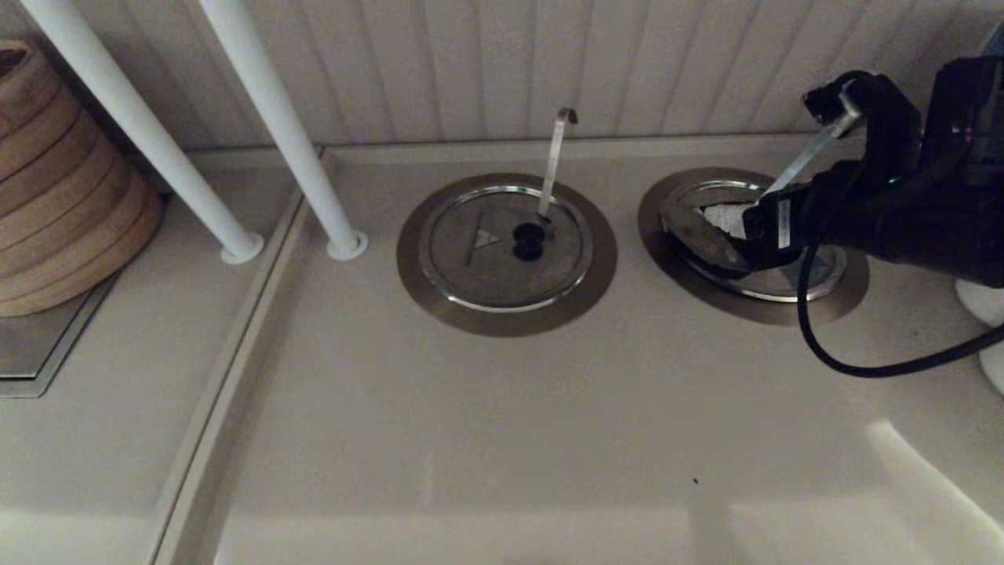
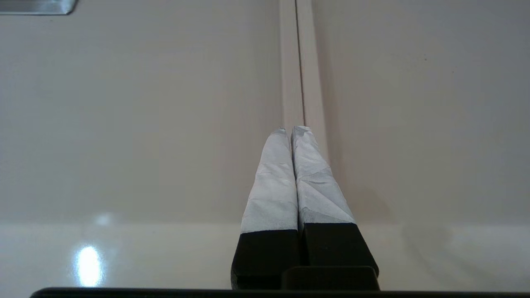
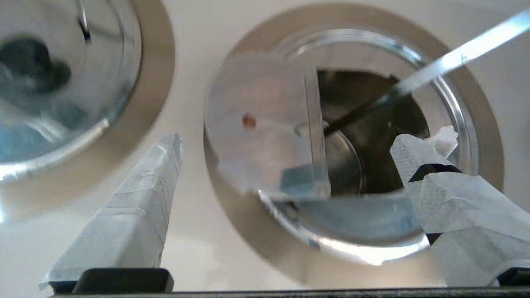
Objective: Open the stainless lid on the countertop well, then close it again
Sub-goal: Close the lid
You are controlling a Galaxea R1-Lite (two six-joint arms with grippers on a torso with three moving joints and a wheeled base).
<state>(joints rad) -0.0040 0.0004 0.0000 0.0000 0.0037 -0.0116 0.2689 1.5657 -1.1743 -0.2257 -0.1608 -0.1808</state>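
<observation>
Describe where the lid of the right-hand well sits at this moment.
In the head view, the lid is tilted up over the left part of the right-hand well, beside the right end effector, leaving the well partly open.

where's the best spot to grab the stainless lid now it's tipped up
Probably its rounded outer edge, away from the opening of the countertop well, approached from that side: the stainless lid is tilted up, leaving that edge exposed, and the open right gripper straddles it.

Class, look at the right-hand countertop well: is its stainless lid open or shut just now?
Open. The stainless lid is folded up, baring the countertop well and its dark bottom with the utensil handle poking out. The right gripper, fingers spread, straddles it.
</observation>
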